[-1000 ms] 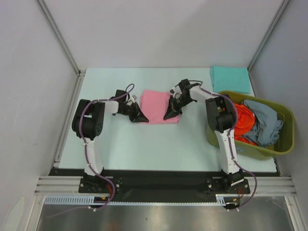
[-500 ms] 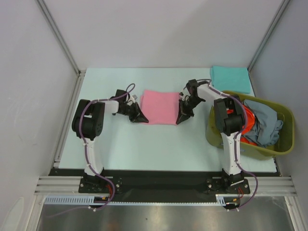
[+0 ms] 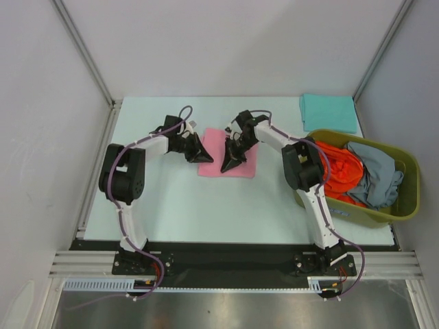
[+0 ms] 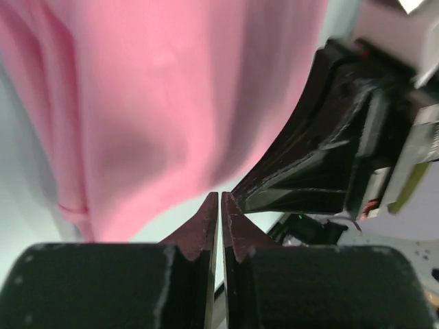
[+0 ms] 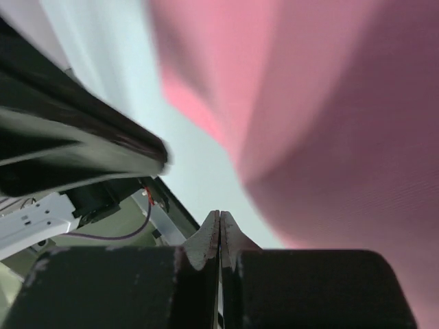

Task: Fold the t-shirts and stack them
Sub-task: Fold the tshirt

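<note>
Pink cloth t-shirt: 1, flat | teal cloth t-shirt: 1, folded | orange-red t-shirt, grey-blue t-shirt: 1 each, in olive-green plastic basket | left gripper, right gripper: both pinched closed, empty

Overhead and close wrist views share pink t-shirt.

In the top view you have an olive-green plastic basket at the right middle of the frame, standing at the right side of a pale mint table that fills the centre. White panels close the space along the top and both sides, with slanted metal posts at the upper corners. Across the bottom runs a brushed steel sheet.
</note>
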Tool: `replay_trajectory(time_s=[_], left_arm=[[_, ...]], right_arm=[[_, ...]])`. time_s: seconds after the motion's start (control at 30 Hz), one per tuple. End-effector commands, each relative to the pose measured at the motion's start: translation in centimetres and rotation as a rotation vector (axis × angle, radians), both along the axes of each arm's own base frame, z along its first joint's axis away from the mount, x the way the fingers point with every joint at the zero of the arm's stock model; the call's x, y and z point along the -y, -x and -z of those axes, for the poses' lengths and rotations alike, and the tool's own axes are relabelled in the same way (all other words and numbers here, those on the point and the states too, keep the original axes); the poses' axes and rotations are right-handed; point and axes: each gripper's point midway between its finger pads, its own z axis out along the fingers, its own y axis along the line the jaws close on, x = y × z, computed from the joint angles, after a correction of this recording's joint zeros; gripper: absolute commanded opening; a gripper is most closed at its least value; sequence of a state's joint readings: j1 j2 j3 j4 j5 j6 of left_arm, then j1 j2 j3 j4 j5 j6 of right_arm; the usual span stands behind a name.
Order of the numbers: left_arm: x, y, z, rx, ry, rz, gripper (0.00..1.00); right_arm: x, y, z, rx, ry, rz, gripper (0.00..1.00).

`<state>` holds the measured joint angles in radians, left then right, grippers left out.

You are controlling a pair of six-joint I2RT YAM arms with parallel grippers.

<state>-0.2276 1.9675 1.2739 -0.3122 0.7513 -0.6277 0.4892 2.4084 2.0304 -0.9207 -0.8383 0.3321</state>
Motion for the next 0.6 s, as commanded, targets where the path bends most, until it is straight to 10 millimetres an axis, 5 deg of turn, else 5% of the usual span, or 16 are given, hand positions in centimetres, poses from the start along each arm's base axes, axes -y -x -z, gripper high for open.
replay_trajectory(time_s=[0.0, 0.1, 0.17, 0.23, 0.37, 0.4, 0.5, 0.57], left_arm=[[-1.1, -1.6, 2.5, -0.015, -0.063, -0.031, 0.08], [-2.0, -1.2, 4.1, -0.046, -0.092, -0.037, 0.07], [-2.3, -1.1, 2.8, -0.009, -0.099, -0.039, 0.07], [-2.5, -0.9, 1.5, 0.029, -0.108, -0.036, 0.08], [-2.9, 0.0, -1.5, 0.109, -0.138, -0.015, 0.1], [-3.0, 0.7, -1.4, 0.102, -0.141, -0.009, 0.1], [-2.8, 2.0, -2.4, 0.116, -0.1, 0.001, 0.12], [-2.5, 2.8, -2.8, 0.113, -0.067, 0.009, 0.12]], right_arm=[[1.8, -0.3, 1.3, -0.048, 0.037, 0.037, 0.01], [5.0, -0.7, 1.8, 0.032, 0.185, 0.059, 0.02], [7.0, -1.0, 1.7, 0.098, 0.28, 0.066, 0.03], [7.7, -1.8, -1.2, 0.193, 0.279, 0.083, 0.09], [9.8, -4.6, -4.9, 0.33, 0.316, 0.21, 0.43], [10.3, -5.3, -5.3, 0.331, 0.317, 0.264, 0.58], [11.8, -8.8, -6.2, 0.347, 0.26, 0.399, 0.73], [13.0, -10.8, -4.7, 0.329, 0.275, 0.442, 0.75]])
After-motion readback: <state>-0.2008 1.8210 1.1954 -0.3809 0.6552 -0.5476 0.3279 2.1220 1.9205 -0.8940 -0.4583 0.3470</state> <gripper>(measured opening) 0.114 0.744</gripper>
